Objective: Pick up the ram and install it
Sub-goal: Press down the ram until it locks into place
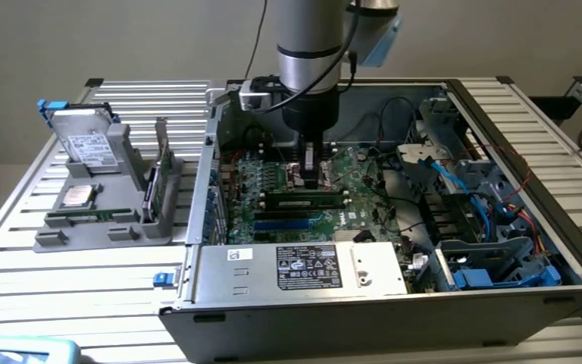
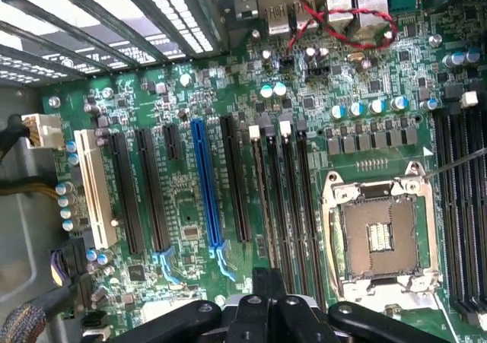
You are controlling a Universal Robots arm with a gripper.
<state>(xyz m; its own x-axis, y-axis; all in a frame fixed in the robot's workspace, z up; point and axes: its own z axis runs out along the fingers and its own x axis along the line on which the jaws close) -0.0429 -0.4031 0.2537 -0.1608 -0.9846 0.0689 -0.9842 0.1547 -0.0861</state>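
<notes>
The black pincer (image 1: 315,176) is clenched over the green motherboard (image 1: 357,186), just above the long green ram stick (image 1: 305,202). The stick could be pressed crooked if misaligned.

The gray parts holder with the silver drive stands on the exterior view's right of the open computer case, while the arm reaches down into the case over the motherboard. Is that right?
Not quite. The exterior view shows the gray parts holder with the silver drive on that view's left of the open computer case, not its right. The arm does reach down into the case over the motherboard.
</notes>
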